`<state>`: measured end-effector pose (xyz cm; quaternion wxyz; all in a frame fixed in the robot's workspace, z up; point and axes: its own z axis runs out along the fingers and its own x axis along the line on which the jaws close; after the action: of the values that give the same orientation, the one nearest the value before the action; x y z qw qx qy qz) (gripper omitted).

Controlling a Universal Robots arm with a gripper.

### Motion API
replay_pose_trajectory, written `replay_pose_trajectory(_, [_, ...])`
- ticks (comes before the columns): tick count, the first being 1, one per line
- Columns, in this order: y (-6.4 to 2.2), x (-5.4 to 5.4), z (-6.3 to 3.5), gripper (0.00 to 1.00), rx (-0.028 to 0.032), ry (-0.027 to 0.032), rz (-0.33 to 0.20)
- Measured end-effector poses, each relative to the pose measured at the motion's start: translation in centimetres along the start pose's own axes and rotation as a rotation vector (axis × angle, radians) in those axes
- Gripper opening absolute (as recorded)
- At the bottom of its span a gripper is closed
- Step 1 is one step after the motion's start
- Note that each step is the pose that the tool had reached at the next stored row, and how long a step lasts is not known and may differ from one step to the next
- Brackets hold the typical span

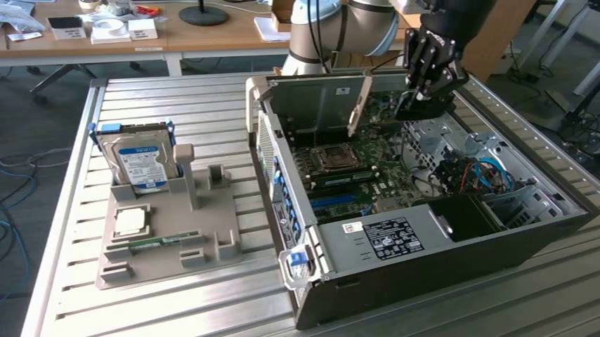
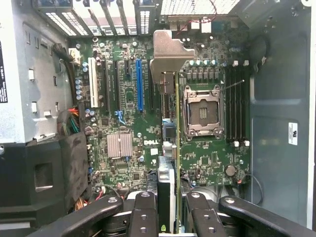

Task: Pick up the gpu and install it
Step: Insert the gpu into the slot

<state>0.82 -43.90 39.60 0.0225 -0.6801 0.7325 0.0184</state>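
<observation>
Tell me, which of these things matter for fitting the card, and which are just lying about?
In the job: gpu, motherboard, computer case.
Lying about: hard drive, memory stick, processor chip, grey holder.

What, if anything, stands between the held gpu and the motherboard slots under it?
Nothing visible does. The gripper holds the gpu edge-on over the motherboard, between the blue slot and the CPU socket. No cable or part shows beneath it.
</observation>
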Motion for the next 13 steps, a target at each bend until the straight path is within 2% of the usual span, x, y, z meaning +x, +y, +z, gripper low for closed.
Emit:
replay_pose_trajectory(7, [0.26,0.4,0.6,0.27,-0.0004,0.0002,0.001])
replay_pose_trajectory(13, [0.52,0.5,1.52,0.27,-0.0008,0.0001,0.001])
